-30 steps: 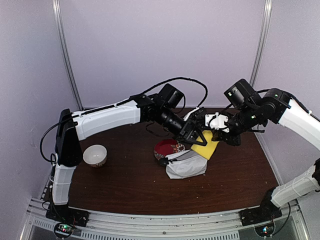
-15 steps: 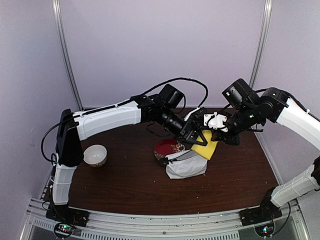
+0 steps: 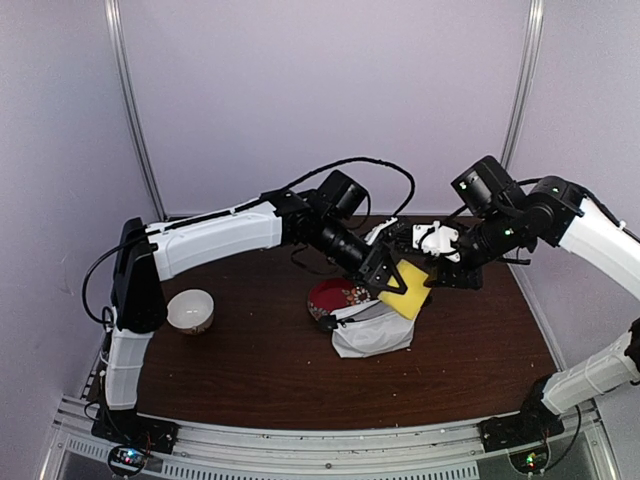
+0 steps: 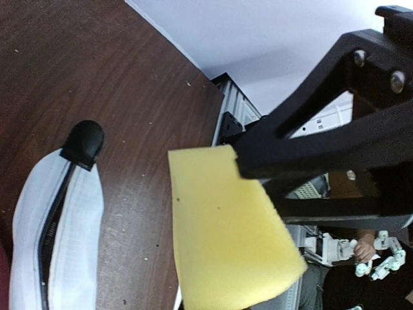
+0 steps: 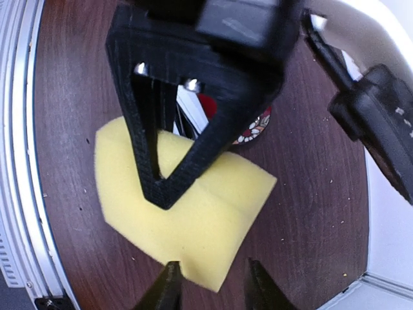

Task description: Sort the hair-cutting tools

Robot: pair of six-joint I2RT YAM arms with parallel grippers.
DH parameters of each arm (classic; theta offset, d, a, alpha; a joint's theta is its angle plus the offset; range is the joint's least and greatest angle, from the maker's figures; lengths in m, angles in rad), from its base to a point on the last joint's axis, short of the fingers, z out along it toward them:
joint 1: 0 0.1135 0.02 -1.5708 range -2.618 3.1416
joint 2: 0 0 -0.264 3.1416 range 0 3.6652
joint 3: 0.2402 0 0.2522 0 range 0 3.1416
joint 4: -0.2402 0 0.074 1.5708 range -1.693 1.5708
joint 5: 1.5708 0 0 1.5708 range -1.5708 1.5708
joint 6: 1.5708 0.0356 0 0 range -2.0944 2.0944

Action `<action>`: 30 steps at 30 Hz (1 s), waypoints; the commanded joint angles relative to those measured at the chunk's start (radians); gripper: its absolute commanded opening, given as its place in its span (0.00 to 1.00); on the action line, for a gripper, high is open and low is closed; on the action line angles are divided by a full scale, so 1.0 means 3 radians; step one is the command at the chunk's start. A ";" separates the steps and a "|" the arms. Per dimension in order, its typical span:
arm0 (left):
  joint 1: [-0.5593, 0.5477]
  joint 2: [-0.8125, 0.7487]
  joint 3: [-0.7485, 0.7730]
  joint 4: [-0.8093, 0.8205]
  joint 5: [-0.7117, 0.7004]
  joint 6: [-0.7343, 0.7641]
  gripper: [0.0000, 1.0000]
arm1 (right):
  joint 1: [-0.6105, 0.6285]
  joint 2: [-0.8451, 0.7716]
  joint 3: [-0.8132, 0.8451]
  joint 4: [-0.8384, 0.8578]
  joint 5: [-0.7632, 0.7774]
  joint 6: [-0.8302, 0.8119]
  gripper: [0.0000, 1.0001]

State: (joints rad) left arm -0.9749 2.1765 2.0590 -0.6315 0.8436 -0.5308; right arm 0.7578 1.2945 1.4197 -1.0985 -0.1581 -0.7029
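Two claws have just swapped roles: the left gripper now pinches the sponge, and the right gripper stands spread, letting go. Handover looks done. Tools aren't plainly visible; a black tip pokes from the pouch beside the plate.

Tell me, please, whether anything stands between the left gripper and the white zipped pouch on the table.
Yes: a yellow sponge, clamped in the left gripper, hangs above and beside the white pouch, occupying the jaws. Nothing else visible lies between them.
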 commanded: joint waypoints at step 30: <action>-0.0388 -0.0302 -0.0238 -0.0515 -0.2219 0.1941 0.00 | -0.1703 0.0930 -0.0828 0.0852 -0.2163 0.1399 0.40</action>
State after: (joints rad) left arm -1.0920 2.0403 1.9583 -0.8238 0.1932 0.0254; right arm 0.2611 1.6081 1.1664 -0.8524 -0.8085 -0.3145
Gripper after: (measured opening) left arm 0.040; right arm 0.392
